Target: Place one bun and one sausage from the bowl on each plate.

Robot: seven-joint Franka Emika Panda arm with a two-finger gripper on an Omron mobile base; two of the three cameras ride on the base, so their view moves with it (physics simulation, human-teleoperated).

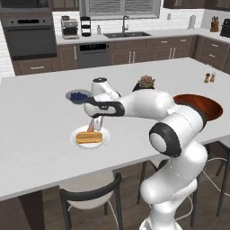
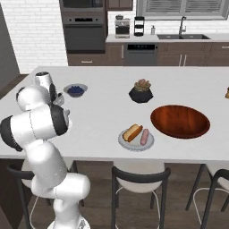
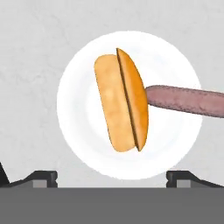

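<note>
White island counter (image 1: 40, 134) fills the foreground of a brown-cabinet kitchen; the gripper (image 1: 95, 124) hangs over the white plate (image 1: 76, 143), its jaws spread wide and holding nothing; on that plate lies a bun (image 3: 121, 103), and a sausage (image 3: 183, 100) leans on end against the bun's side, apparently just let go and likely to topple; the grey plate (image 2: 123, 142) already carries its own bun (image 2: 132, 132) and sausage (image 2: 144, 136); the reddish-brown bowl (image 2: 180, 121) looks empty. The bun probably handles as light and soft, best taken across its narrow width; the sausage seems smooth, firm and prone to roll, best gripped mid-length.
</note>
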